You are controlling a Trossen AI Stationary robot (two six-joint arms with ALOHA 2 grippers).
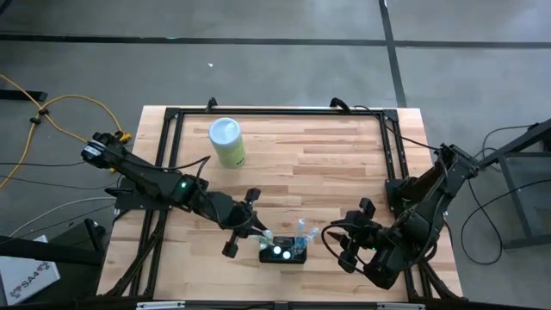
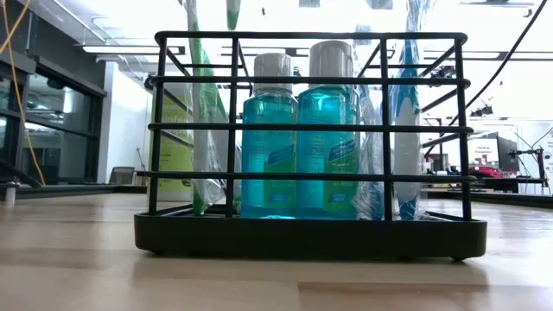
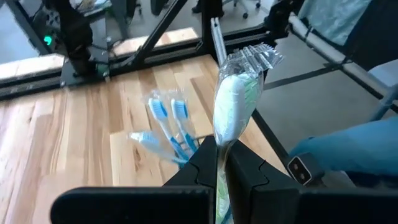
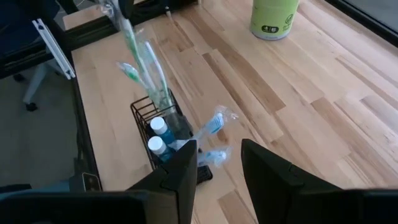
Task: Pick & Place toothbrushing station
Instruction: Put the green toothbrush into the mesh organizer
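Observation:
The toothbrushing station (image 1: 297,257) is a black wire-sided holder (image 2: 311,235) on the table close to its near edge. It holds two blue bottles (image 2: 302,147) and wrapped blue toothbrushes (image 4: 211,124) that lean out over its rim. My left gripper (image 1: 256,231) hovers just left of the holder, shut on a wrapped green-and-white toothbrush (image 3: 235,102). That brush's lower end stands in the holder's left end (image 2: 200,194). My right gripper (image 1: 334,243) hangs open right of the holder, nothing between its fingers (image 4: 217,152). My left gripper pinches the wrapped toothbrush between its two fingers, on the handle just below the head (image 3: 221,148). The head and the wrapper's crimped end (image 3: 255,59) stick out past the fingertips. The brush slants down from the fingers (image 4: 140,59) into the holder.
A pale green cylinder with a whitish top (image 1: 227,140) stands at the table's far left. A black tube frame (image 1: 275,110) runs along the table's edges. Bare wood lies between the cylinder and the holder.

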